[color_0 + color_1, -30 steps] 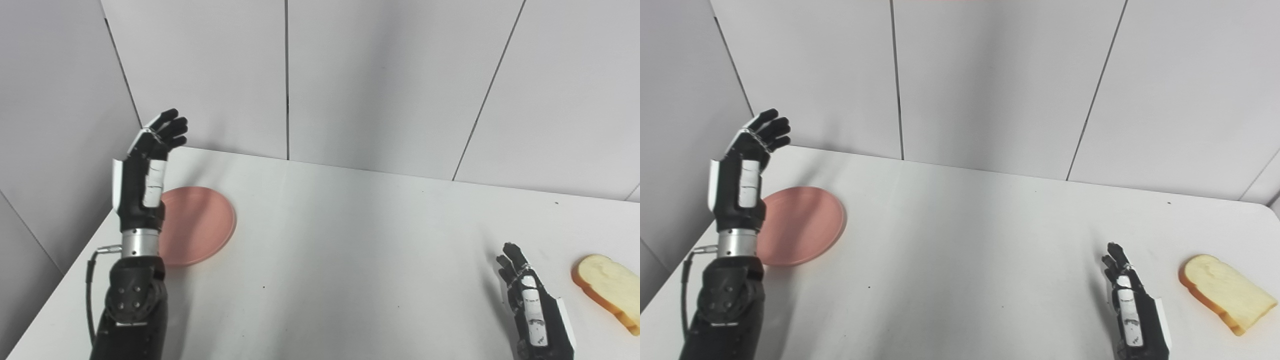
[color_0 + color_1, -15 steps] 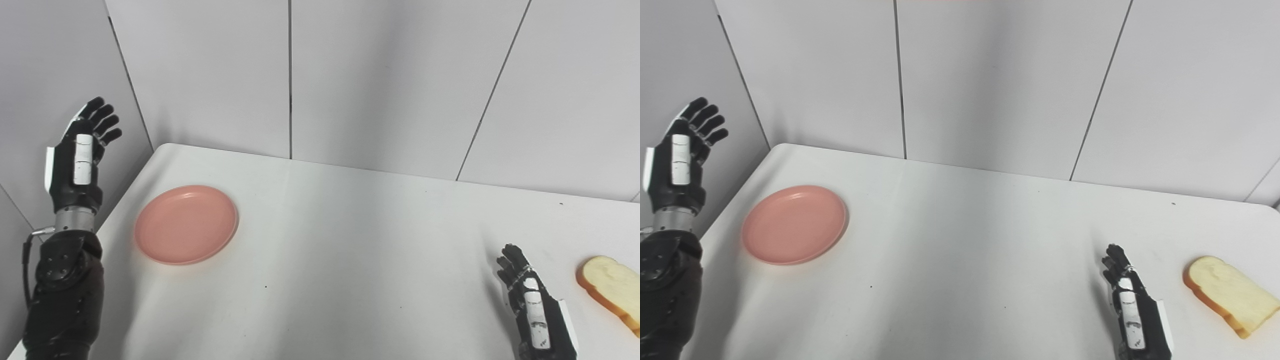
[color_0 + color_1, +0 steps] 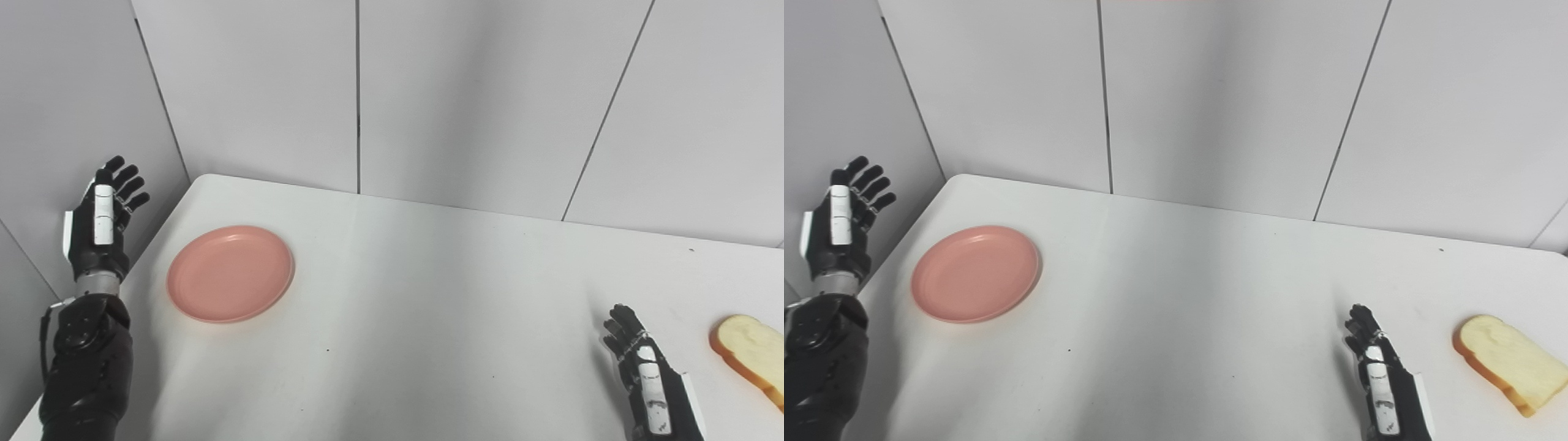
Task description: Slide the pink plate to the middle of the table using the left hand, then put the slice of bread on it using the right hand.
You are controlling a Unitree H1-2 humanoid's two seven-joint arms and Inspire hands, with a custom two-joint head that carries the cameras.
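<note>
- My left hand (image 3: pixel 101 223) sits at the left edge of the frame, raised off the side of the table (image 3: pixel 429 294), fingers spread and holding nothing. It is apart from the pink plate (image 3: pixel 231 273), which lies flat in the left-centre of the frame, near the table's left edge.
- My right hand (image 3: pixel 1381 386) rests low at the bottom right, over the table, fingers extended and a little apart, empty. The slice of bread (image 3: pixel 1507 362) lies flat just to its right, near the right border, not touched.
- As I read it, the step in hand is the plate slide, and it has not started: the plate is well left of the table's middle.
- To do it well, I would bring the left hand down on the plate's left rim, the side facing the frame's left edge, with fingers flat against it, so the push runs toward the frame's centre.
- I would keep the push low and level. Pressing down on the rim could tip the shallow plate, and a push off its centreline would likely spin it instead of sliding it.
- I would stop with the plate in the open middle, within easy reach of the right hand.
- Meanwhile the right hand can wait where it is, beside the bread.
</note>
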